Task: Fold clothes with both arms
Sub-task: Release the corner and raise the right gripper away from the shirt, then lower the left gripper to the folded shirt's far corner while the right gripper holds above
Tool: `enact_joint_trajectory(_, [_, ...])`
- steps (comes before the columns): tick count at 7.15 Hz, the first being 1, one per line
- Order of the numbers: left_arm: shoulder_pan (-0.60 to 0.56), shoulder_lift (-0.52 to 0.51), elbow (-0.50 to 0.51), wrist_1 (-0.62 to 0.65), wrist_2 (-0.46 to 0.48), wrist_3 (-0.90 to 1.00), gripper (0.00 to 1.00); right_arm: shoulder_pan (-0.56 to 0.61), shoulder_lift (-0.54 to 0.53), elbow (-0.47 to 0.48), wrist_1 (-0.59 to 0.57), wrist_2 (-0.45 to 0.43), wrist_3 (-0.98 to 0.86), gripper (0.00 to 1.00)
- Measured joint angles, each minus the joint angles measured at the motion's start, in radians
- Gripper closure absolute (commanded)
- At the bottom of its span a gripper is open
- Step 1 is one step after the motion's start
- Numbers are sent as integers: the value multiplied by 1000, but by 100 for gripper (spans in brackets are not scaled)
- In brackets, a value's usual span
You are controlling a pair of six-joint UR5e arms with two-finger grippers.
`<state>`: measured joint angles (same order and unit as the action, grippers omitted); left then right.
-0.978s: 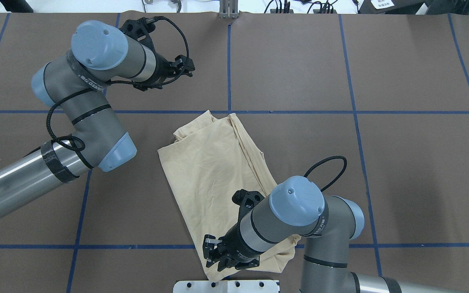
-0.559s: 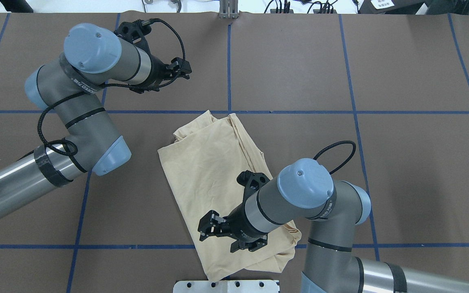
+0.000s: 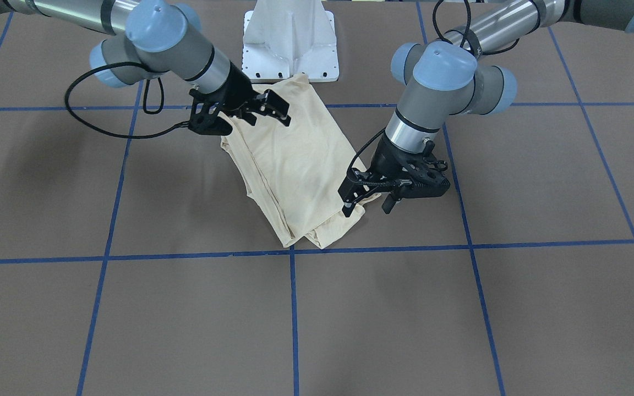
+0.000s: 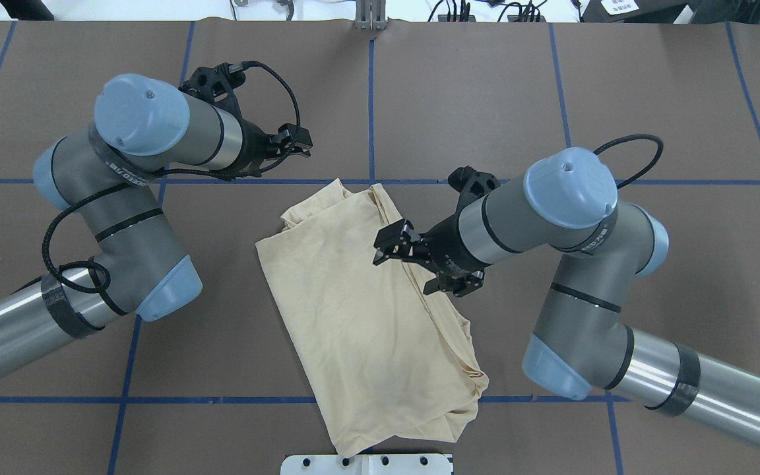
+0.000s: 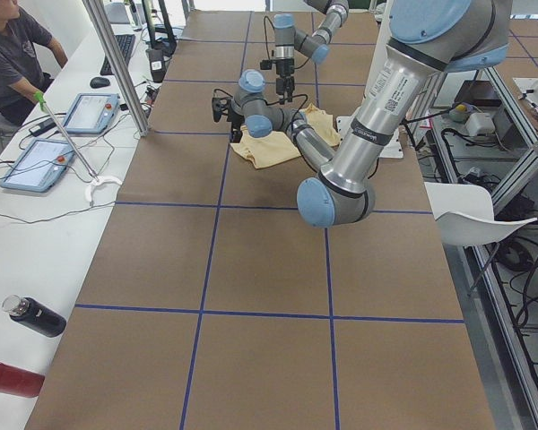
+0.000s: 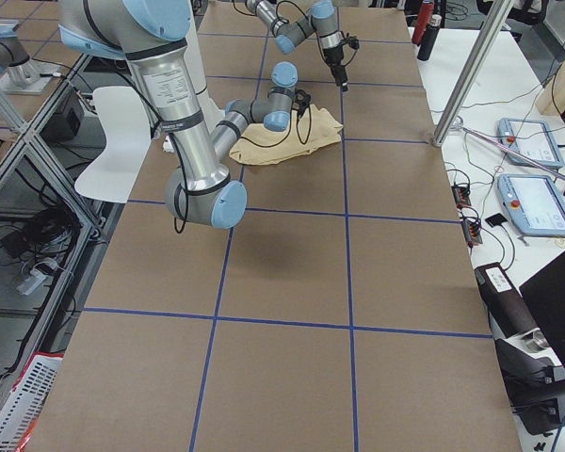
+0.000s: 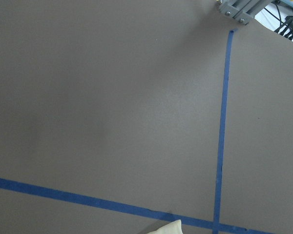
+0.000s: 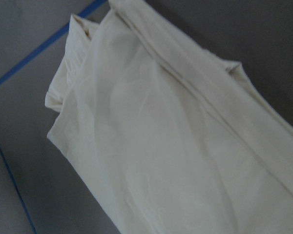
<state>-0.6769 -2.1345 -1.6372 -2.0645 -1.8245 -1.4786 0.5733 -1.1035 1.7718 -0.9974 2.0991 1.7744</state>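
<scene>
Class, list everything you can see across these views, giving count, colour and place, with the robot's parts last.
T-shirt: one, cream, partly folded, mid-table.
Table: one, brown, blue tape grid.
Pedestal base: one, white, robot's side of the table.
Black bottle: one, black, side bench.
Red bottle: one, red, same bench.
Operator: one, dark grey shirt, seated at the side bench.
Left gripper: one, black, open, raised beyond the shirt.
Right gripper: one, black, open, over the shirt's edge.
</scene>
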Motion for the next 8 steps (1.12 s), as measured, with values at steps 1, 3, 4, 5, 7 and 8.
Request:
enact_joint_trajectory(1, [32, 19, -19, -6, 2, -20, 1, 40, -15, -7, -4, -32, -19, 0])
enact_joint_trajectory(3, [81, 49, -16, -75, 6, -48, 1, 97, -19, -39, -6, -69, -34, 0])
enact_joint_trajectory(4, [88, 64, -7, -106, 6, -47, 1, 107, -18, -52, -4, -74, -36, 0])
enact_joint_trajectory(5, [90, 75, 4, -118, 7, -40, 1, 111, -17, -59, -2, -76, -45, 0])
enact_joint_trajectory(7, [88, 91, 19, -123, 9, 10, 3, 113, -16, -63, -8, -82, -73, 0])
enact_joint_trajectory(8, [87, 102, 19, -122, 8, 28, 3, 115, -17, -63, -9, -89, -77, 0])
